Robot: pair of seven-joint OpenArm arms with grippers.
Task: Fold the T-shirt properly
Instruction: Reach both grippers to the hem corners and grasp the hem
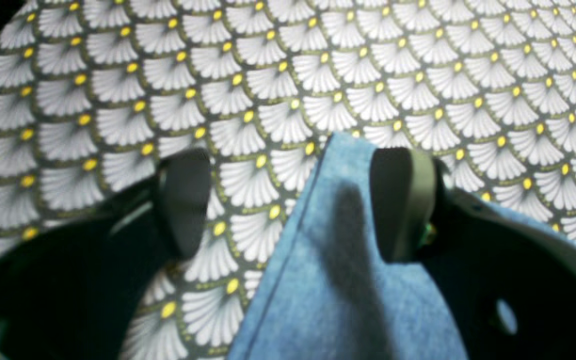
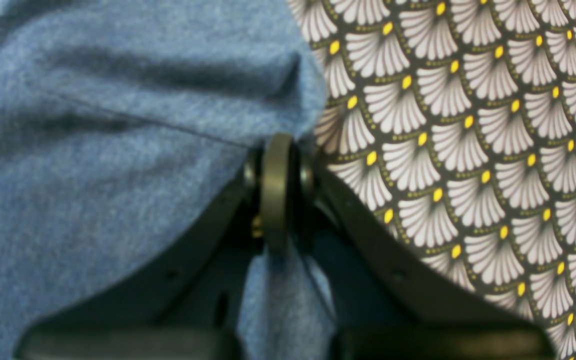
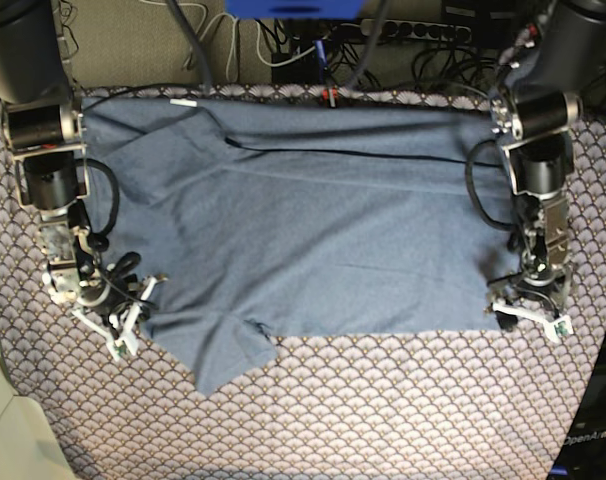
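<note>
T-shirt (image 3: 323, 240) fabric is pinched between the right jaws (image 2: 277, 150). Left jaws (image 1: 293, 200) gape wide, a cloth corner between them.

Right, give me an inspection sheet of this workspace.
Surface: scallop-patterned tablecloth covers the table.
Job's things: T-shirt partly folded, one sleeve still sticking out.
Clutter: nothing seen.
Grippers: right gripper shut on the T-shirt's edge; left gripper open, one finger over a T-shirt corner.
Cables: tangled wires behind the table.
Surroundings: power strip at the back.
</note>
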